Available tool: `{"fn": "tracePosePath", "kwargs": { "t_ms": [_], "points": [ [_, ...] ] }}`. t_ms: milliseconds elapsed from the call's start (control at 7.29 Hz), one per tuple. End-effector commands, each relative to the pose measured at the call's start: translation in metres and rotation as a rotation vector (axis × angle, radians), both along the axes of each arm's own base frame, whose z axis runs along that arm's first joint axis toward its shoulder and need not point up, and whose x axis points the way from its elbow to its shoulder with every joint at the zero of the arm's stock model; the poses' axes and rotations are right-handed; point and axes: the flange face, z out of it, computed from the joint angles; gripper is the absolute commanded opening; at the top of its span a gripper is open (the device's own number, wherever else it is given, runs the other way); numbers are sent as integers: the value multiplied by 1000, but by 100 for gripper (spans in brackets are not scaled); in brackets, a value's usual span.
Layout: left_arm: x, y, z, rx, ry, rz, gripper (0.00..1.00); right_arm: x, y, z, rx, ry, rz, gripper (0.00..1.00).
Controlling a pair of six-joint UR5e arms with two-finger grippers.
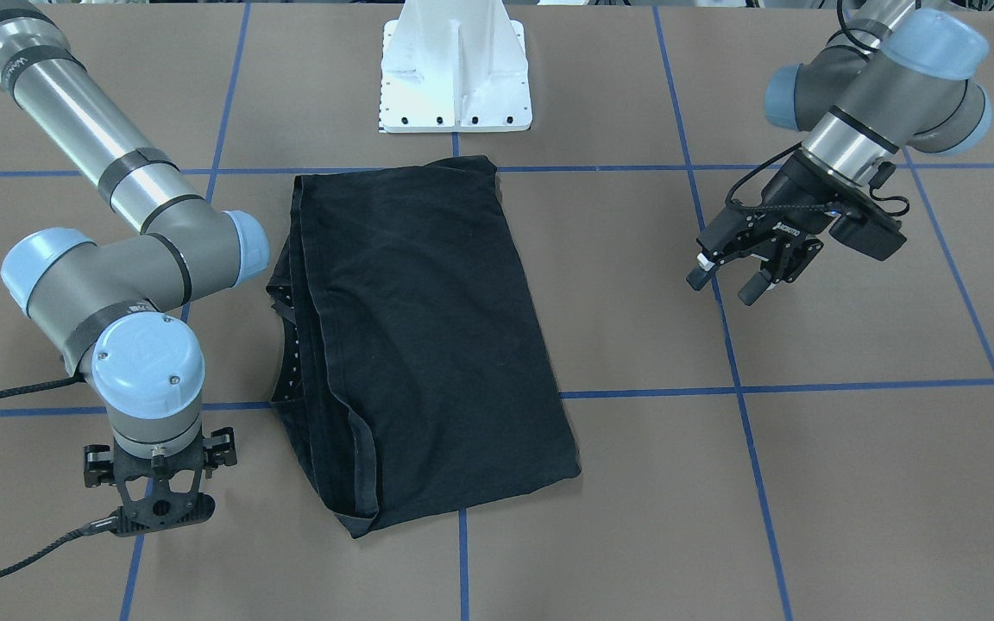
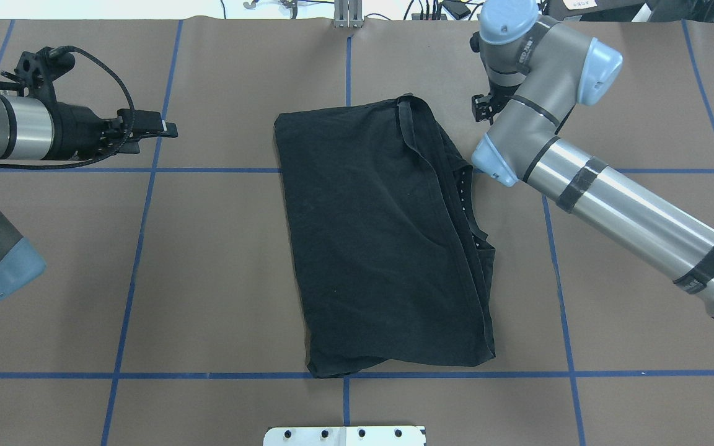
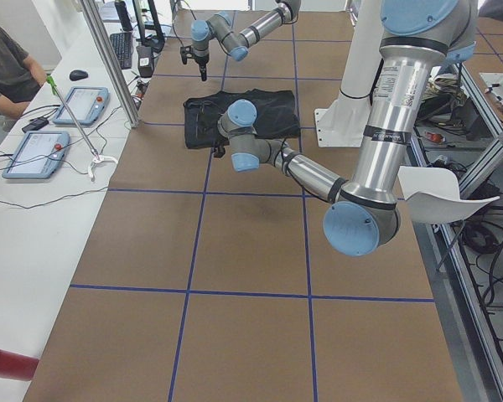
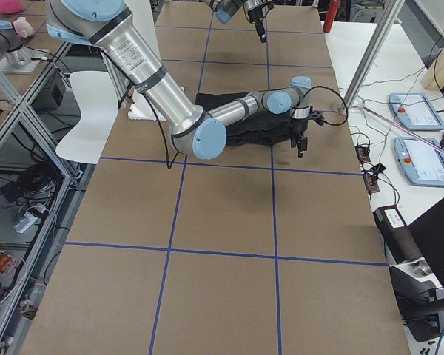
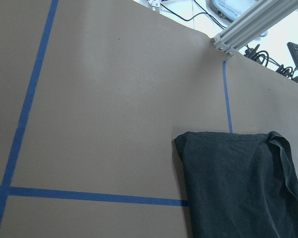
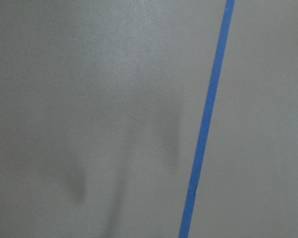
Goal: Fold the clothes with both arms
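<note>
The black T-shirt point(image 1: 428, 328) lies folded lengthwise in a long strip on the brown table, its print hidden and its hems stacked along one long side. It also shows in the overhead view point(image 2: 382, 248) and the left wrist view point(image 5: 238, 188). My left gripper point(image 1: 730, 283) hovers open and empty off the shirt's smooth long side, well apart from it; in the overhead view the left gripper point(image 2: 168, 130) points toward the shirt. My right gripper point(image 1: 160, 509) points steeply down beside the shirt's far corner on the hem side. Its fingers are visible under the wrist.
The white bolted pedestal point(image 1: 454, 78) stands just behind the shirt's near end. Blue tape lines point(image 2: 140, 248) grid the table. A person point(image 3: 8, 75) and tablets point(image 3: 80, 105) are at the white bench past the table's far edge.
</note>
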Motion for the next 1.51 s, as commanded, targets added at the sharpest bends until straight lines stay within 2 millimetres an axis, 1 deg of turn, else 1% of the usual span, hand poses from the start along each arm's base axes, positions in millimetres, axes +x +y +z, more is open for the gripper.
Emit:
{"fn": "tracePosePath", "kwargs": {
  "t_ms": [0,137,274,411,548,685,822,960,1097,1234,1371],
  "points": [
    [-2,4,0,0,1,0,100,-5,-5,-30,-5,-50,16,95],
    [-3,4,-1,2,3,-1,100,-24,1,-55,-28,-95,56,95],
    [-3,5,3,-3,-2,-1,100,-48,8,-88,-38,-132,91,95],
    [-4,5,4,-3,-4,-4,100,-67,12,-112,-46,-155,109,95],
    [-7,7,5,-4,-5,-5,100,-86,19,-127,-58,-170,120,95],
    [-10,11,3,2,0,-5,100,-105,13,-142,-64,-182,132,95],
    [-13,12,4,3,-4,-17,100,-117,10,-125,-61,-194,139,95],
    [-15,15,5,5,-7,-32,100,-124,5,-122,-55,-203,137,95],
    [-16,15,4,7,-6,-34,100,-125,4,-120,-57,-199,137,95],
    [-16,15,2,9,-4,-34,100,-127,2,-130,-57,-205,139,95],
    [-17,16,2,10,-3,-35,100,-130,1,-121,-65,-193,135,95]
  ]
}}
